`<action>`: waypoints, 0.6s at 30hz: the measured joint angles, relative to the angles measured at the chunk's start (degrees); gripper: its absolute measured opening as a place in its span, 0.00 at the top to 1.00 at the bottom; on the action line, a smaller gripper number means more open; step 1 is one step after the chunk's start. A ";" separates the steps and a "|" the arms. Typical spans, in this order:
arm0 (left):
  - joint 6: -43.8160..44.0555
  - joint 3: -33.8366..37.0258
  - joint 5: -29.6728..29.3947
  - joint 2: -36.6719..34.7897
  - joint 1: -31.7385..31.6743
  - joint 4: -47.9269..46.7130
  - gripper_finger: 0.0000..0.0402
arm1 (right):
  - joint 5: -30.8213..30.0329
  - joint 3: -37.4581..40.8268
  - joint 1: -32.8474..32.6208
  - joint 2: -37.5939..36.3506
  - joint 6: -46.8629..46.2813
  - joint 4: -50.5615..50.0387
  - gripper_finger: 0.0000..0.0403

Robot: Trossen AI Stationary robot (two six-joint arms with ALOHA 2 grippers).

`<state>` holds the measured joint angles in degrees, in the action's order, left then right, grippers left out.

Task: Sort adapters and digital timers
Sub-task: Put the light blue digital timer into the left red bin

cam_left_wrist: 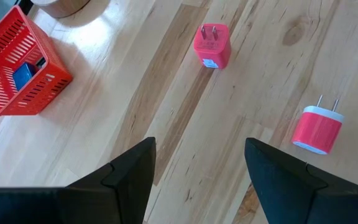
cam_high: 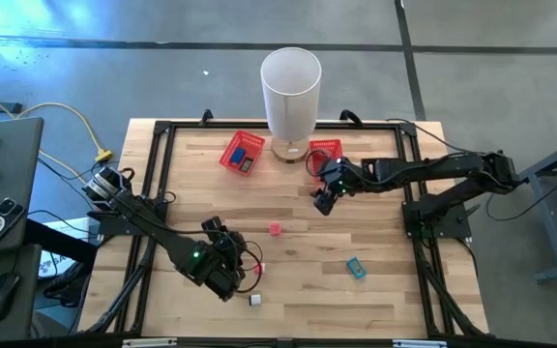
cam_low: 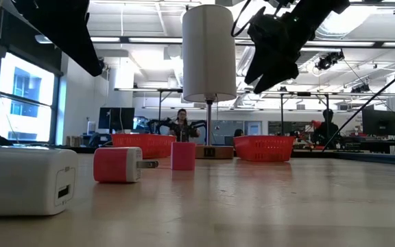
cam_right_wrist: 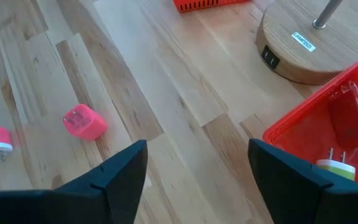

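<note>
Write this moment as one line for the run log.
left tool: open, empty, above table | right tool: open, empty, beside right basket | pink adapter: on table, unsorted

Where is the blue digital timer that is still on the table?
In the high view, the blue timer lies on the table's right half, near the front edge, apart from the pink adapter at mid-table.

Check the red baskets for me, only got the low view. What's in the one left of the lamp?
Observer: The left red basket holds a blue timer.
Operator: And the right one?
Observer: The right red basket holds a white and yellow-green adapter.
Operator: Right tool carrying anything?
Observer: No. The right tool is open and empty, above the table near that basket.
</note>
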<state>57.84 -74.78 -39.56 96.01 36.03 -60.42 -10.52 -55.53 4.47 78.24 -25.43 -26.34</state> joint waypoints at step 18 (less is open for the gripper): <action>0.01 0.07 -1.26 0.00 0.00 -0.01 0.41 | -5.95 0.02 -2.94 -0.31 5.73 -0.11 0.12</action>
<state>57.86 -74.72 -40.82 96.01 36.03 -60.43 -16.47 -55.51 1.53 77.93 -19.70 -26.45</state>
